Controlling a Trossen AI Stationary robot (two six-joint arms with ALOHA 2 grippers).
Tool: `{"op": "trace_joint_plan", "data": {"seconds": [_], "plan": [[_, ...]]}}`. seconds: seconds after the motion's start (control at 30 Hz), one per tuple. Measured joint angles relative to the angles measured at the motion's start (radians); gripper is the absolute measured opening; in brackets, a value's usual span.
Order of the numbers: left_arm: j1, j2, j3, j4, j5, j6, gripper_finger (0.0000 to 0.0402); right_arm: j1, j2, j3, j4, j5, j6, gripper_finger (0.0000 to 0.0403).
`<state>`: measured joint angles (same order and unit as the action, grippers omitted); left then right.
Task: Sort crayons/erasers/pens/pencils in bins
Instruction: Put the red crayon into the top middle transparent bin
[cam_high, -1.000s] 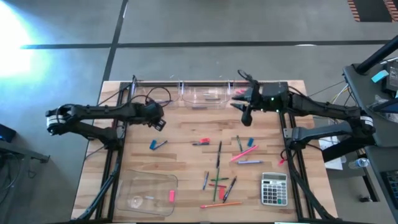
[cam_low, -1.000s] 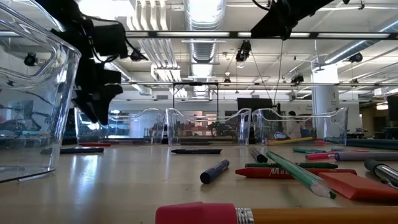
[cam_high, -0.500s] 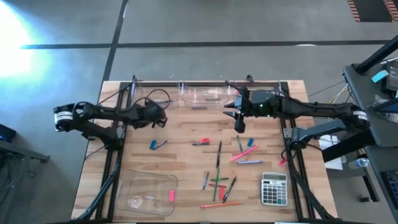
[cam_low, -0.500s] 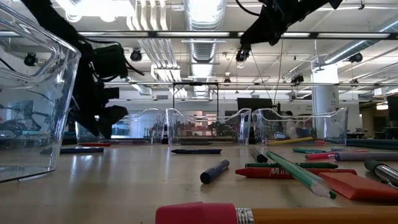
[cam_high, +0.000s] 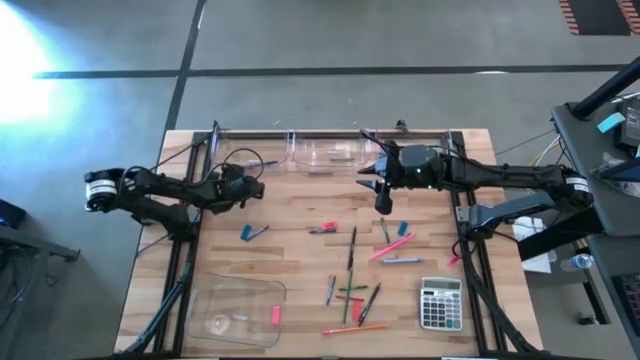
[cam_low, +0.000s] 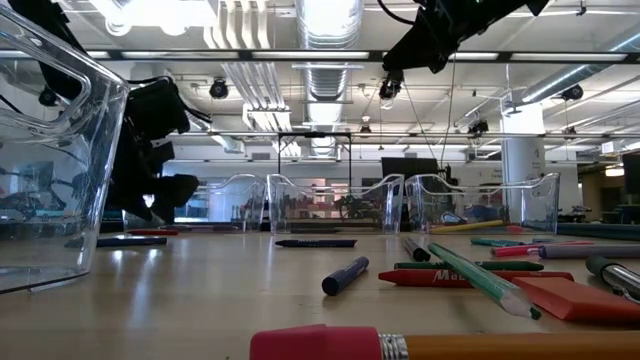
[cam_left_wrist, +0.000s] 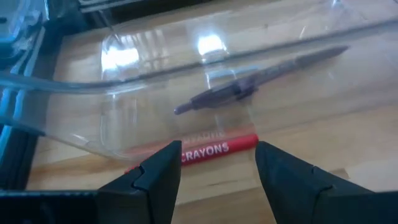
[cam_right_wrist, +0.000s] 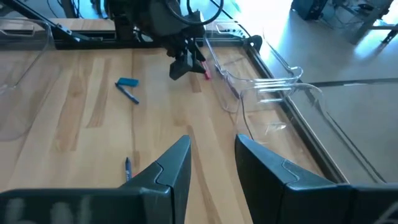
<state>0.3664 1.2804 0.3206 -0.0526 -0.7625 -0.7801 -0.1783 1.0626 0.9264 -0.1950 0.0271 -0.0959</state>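
A: Where does the left pincer (cam_high: 252, 188) stand?
B: Near the leftmost of the three bins (cam_high: 235, 155) in the back row, fingers (cam_left_wrist: 158, 177) apart and empty; a red crayon (cam_left_wrist: 214, 148) lies just outside that bin and a dark pen (cam_left_wrist: 261, 81) in it.

A: And the right pincer (cam_high: 382, 200)?
B: Above the counter (cam_high: 290, 230) before the middle bin (cam_high: 325, 152), fingers (cam_right_wrist: 171, 165) apart, nothing between them. Loose pens (cam_high: 351, 250), pencils (cam_high: 390, 245) and erasers (cam_high: 246, 232) lie mid-counter; the shallow tray (cam_high: 235, 312) sits at the near left corner.
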Motion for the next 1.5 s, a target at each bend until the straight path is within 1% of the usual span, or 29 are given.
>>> {"op": "trace_joint_plan", "data": {"seconds": [0.27, 0.47, 0.77, 0.97, 1.1, 1.2, 1.23, 1.27, 1.33, 1.5], "plan": [[0.0, 0.015, -0.001, 0.029, -0.017, 0.0, 0.0192, 0.01, 0.001, 0.0, -0.001, 0.0, 0.005, 0.0116], [0.001, 0.061, -0.001, 0.067, -0.037, -0.003, 0.0192, 0.029, 0.001, 0.0, -0.001, 0.001, 0.008, 0.0116], [0.02, 0.141, -0.002, 0.143, -0.035, -0.004, 0.0192, 0.044, 0.001, 0.0, 0.0, 0.0, 0.01, 0.0116], [0.02, 0.162, -0.002, 0.16, -0.045, -0.003, 0.0192, 0.043, 0.001, 0.0, 0.0, 0.0, 0.01, 0.0116], [0.023, 0.148, -0.002, 0.156, -0.004, 0.002, 0.0192, 0.043, 0.001, 0.0, -0.001, 0.001, 0.01, 0.0116], [0.025, 0.131, 0.003, 0.165, 0.076, 0.006, 0.0192, 0.043, 0.001, 0.0, -0.001, 0.001, 0.01, 0.0116], [0.026, 0.125, 0.003, 0.165, 0.128, 0.005, 0.0192, 0.043, 0.001, 0.0, 0.0, 0.001, 0.01, 0.0116], [0.025, 0.123, 0.002, 0.164, 0.154, 0.003, 0.0192, 0.043, 0.001, 0.0, 0.0, 0.0, 0.01, 0.0116], [0.027, 0.114, 0.002, 0.158, 0.187, 0.004, 0.0192, 0.043, 0.001, 0.0, -0.001, 0.0, 0.01, 0.0116], [0.022, 0.081, 0.001, 0.147, 0.227, 0.004, 0.0192, 0.043, 0.001, 0.0, -0.001, 0.0, 0.01, 0.0116]]}}
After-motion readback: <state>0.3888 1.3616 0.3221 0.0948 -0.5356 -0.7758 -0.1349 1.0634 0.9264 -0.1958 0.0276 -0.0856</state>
